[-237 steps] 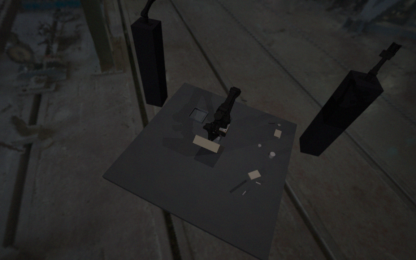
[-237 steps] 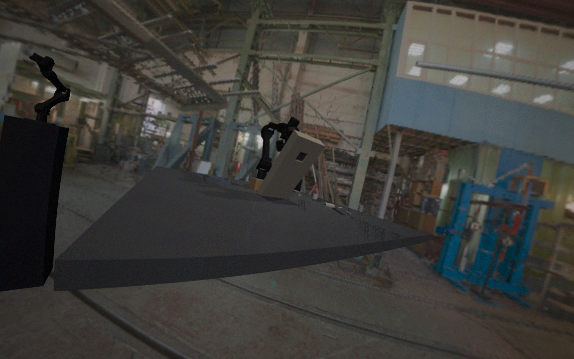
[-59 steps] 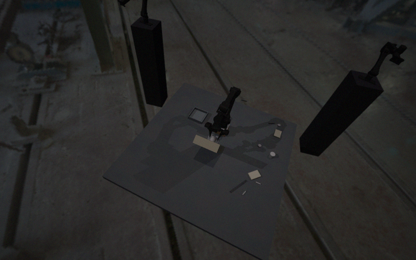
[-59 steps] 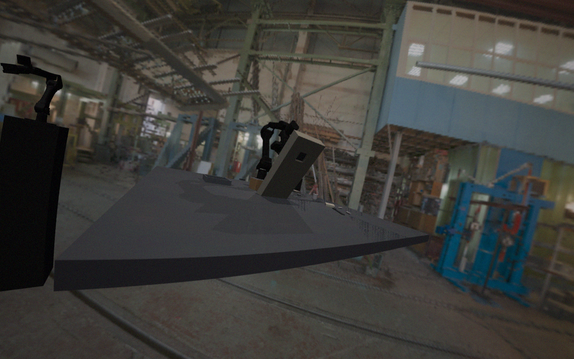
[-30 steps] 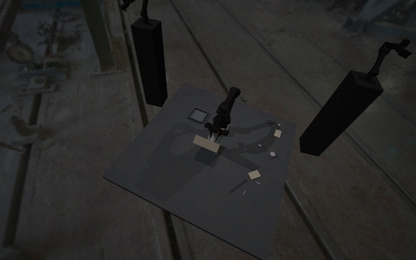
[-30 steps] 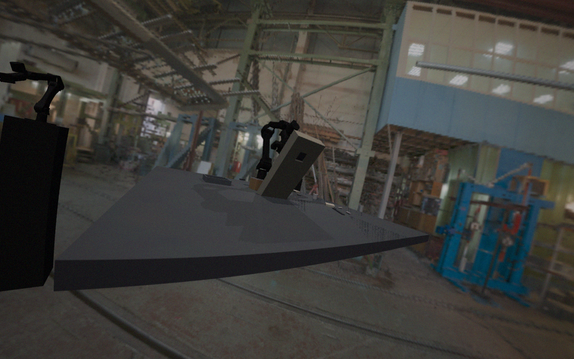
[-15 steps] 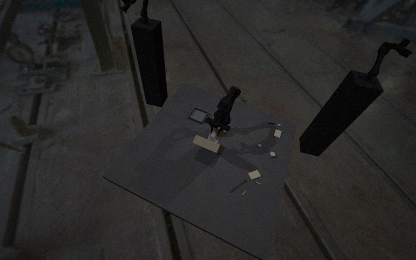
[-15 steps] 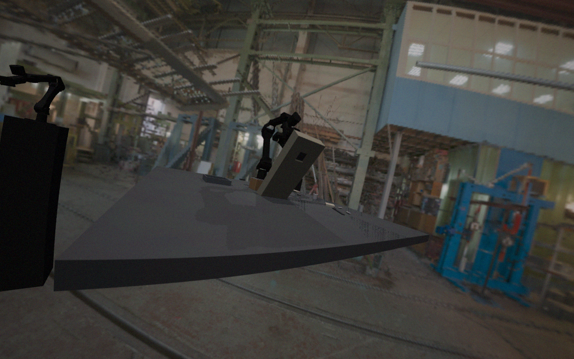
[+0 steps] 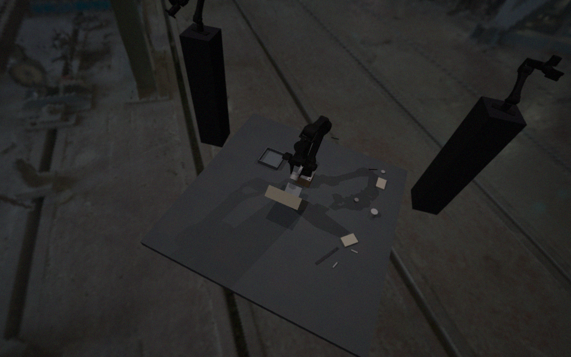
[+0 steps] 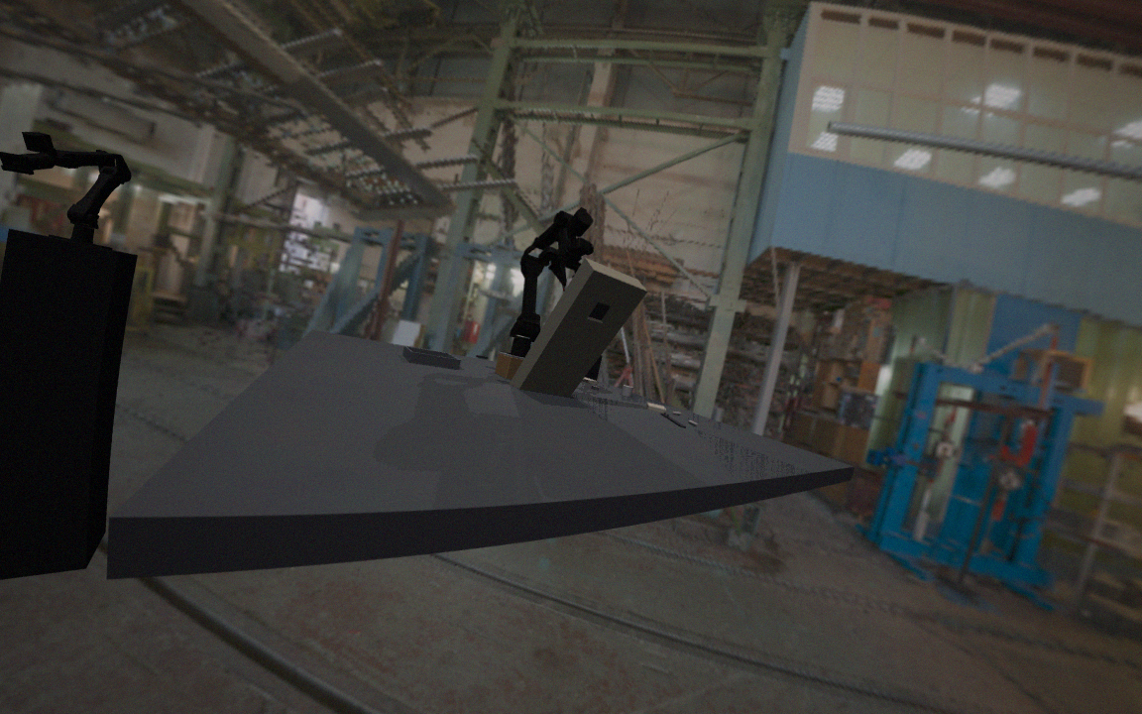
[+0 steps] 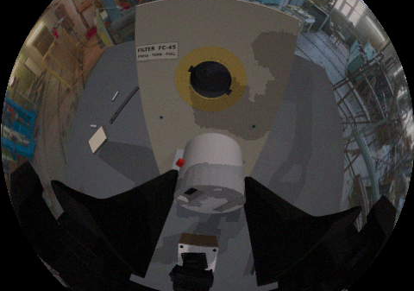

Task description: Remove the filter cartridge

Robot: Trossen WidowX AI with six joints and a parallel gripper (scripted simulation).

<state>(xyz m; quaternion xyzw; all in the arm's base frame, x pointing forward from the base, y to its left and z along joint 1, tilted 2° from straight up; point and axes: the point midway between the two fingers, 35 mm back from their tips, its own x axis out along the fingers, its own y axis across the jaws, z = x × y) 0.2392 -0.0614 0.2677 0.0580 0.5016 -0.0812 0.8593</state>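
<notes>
The pale grey round filter cartridge [image 11: 210, 159] [image 9: 295, 174] is out of the panel and sits between my gripper's [image 11: 210, 182] [image 9: 298, 170] black fingers, which are shut on its sides. It has a small red mark on its left side. The beige service panel [image 11: 276, 44] [image 9: 283, 196] [image 10: 577, 332] leans just ahead. Its yellow ring [image 11: 185, 84] surrounds a dark, empty socket [image 11: 210, 79]. The shallow square tray [image 9: 261, 154] [image 10: 431, 357] lies on the table to the arm's right. In the exterior view the panel hides the gripper.
Two small beige plates [image 9: 349, 239] [image 9: 380, 182], a white disc [image 9: 374, 211] and a dark strip [image 9: 326, 256] lie on the table to the arm's left. Two tall black pillars [image 9: 205, 84] [image 9: 465, 155] with camera arms stand beside the table.
</notes>
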